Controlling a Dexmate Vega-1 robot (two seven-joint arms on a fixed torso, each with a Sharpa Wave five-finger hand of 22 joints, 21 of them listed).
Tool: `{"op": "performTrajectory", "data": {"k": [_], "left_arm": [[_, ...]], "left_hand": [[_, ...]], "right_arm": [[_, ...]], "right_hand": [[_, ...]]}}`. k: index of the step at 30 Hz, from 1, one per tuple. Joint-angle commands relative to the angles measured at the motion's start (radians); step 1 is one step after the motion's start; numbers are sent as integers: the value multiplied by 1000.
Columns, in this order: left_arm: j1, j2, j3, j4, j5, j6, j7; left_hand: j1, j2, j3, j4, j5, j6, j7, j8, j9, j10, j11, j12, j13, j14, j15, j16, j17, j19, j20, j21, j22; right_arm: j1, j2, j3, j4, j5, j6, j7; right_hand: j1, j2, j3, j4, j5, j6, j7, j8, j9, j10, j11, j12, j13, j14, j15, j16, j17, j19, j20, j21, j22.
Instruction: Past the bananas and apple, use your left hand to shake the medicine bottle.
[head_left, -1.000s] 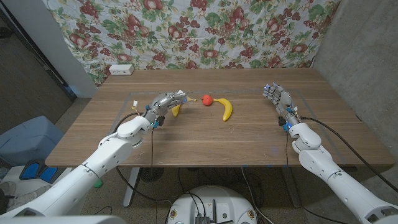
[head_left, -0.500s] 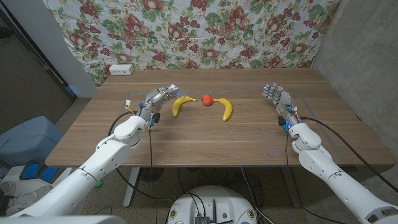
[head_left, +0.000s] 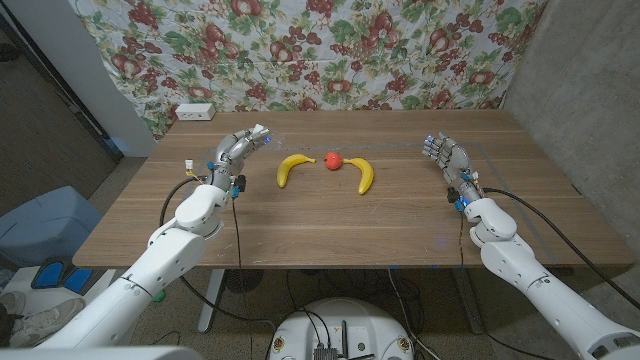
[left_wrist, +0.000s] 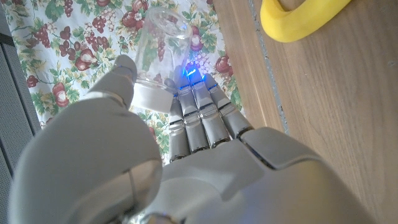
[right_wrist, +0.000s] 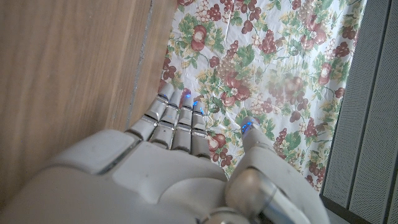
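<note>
We see our left hand (head_left: 240, 146) raised over the left side of the wooden bench (head_left: 330, 225), and it grips the medicine bottle (left_wrist: 158, 55), a clear bottle with a white cap; in the left wrist view the thumb lies against the cap end on one side and the fingers (left_wrist: 202, 121) curl round the other, with the bottle's clear body standing out beyond them against the flowered cloth (head_left: 330, 50). In the head view the bottle's see-through body is faint beyond the fingertips, so we can only make out a pale tip at the fingertips. Just beside the hand, toward the middle of the bench, lies a banana (head_left: 291, 168), and the same banana's curved yellow body shows at the corner of the left wrist view. Further along sits the red apple (head_left: 333, 160), and next to it a second banana (head_left: 363, 175), the apple between the two and close to both. Our right hand (head_left: 447, 158) is on the right side of the bench, well apart from the fruit, holding nothing with its fingers apart and extended. A white power strip (head_left: 193, 112) rests at the far left edge of the bench, near the cloth.
</note>
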Motion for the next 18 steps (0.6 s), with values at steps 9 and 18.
{"op": "performTrajectory", "data": {"k": [9,18], "left_arm": [[10,-32,-21,1,29,-21,38],[-20,-32,3,21,10,7,-3]], "left_hand": [[190,193,3,5,5,96,-45,23,19,211,-194,4,135,14,-161,-8,2,2,-9,5,4],[191,193,2,5,5,98,-47,21,19,212,-192,2,135,15,-161,-10,1,1,-9,6,4]], "right_arm": [[15,0,-2,13,2,-8,7],[21,6,-3,23,5,-8,8]], "right_hand": [[6,9,1,-3,6,7,0,4,5,4,-2,7,2,5,-2,7,3,8,1,-5,4],[6,9,1,-3,6,7,1,4,5,2,-3,6,2,4,-1,7,3,9,0,-8,4]]}}
